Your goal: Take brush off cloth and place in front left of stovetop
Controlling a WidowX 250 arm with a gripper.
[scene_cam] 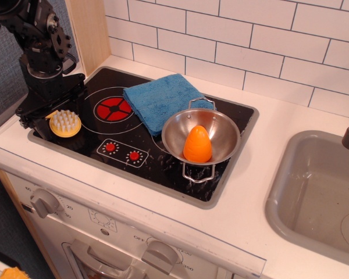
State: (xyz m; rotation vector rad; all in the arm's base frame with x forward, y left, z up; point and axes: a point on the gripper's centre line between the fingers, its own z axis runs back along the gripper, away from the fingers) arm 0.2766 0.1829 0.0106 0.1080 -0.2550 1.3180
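The yellow brush (65, 123), cream bristles facing up, is at the front left corner of the black stovetop (163, 152). My black gripper (47, 118) is at the brush's left side and shut on its handle, which the fingers hide. I cannot tell whether the brush rests on the glass or hangs just above it. The folded blue cloth (163, 100) lies at the back middle of the stovetop, to the right of the red burner ring (114, 108), with the steel bowl's rim and handle over its front right corner.
A steel bowl (201, 136) holding an orange egg-shaped toy (198, 144) sits on the stovetop's right half, overlapping the cloth's corner. A grey sink (314, 197) is at the right. A wooden post (90, 32) and a tiled wall stand behind.
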